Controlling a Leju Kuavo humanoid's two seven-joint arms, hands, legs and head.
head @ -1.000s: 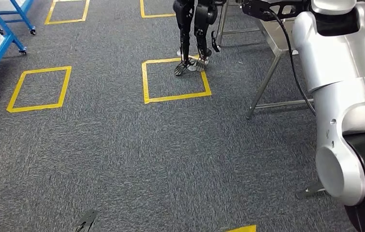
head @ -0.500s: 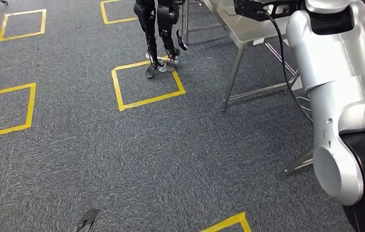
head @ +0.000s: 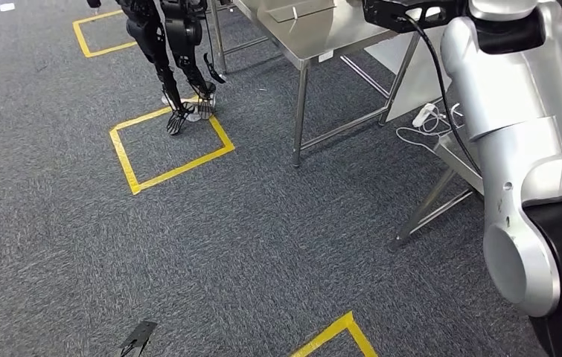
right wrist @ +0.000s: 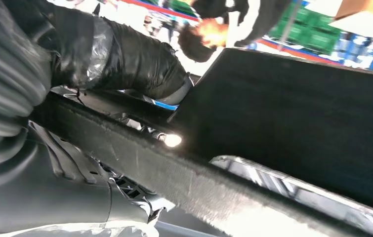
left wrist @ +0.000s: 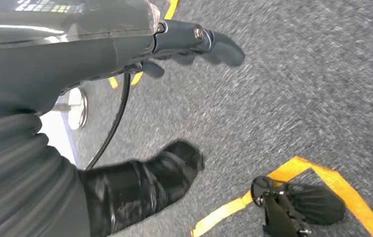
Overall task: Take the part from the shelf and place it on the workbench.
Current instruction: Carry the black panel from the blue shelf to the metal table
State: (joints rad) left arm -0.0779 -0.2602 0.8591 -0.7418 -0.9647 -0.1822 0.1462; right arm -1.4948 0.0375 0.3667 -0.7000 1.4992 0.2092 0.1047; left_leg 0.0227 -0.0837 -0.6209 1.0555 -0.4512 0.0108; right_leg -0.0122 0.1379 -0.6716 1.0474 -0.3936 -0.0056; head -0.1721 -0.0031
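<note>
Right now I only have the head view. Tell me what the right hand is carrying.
Observer: In the right wrist view the right hand presses its thumb on a flat black part and holds it.
Operator: Report the left hand.
Observer: In the left wrist view the left hand hangs over the grey carpet, fingers apart, holding nothing.
Operator: Check the floor under it.
Observer: A yellow tape line crosses the carpet there.

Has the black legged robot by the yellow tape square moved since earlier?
No. The black legged robot keeps its feet on the far edge of the yellow tape square; the camera turned.
</note>
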